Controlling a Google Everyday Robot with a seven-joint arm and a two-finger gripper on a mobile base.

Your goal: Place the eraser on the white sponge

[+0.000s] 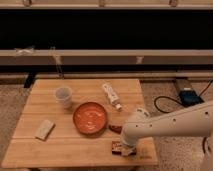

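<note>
Camera view, jaws low at table [65, 148] front, eraser [116, 146] between them, grip unclear

My gripper [127, 149] is at the near right edge of the table [75, 150], right over the eraser [116, 146], and a small curved object [115, 128] lies just behind them. The bowl [90, 118] sits mid-table. The sponge [44, 129] lies well to its left, the cup [63, 95] behind-left, and the bottle [112, 95] behind-right.
</note>
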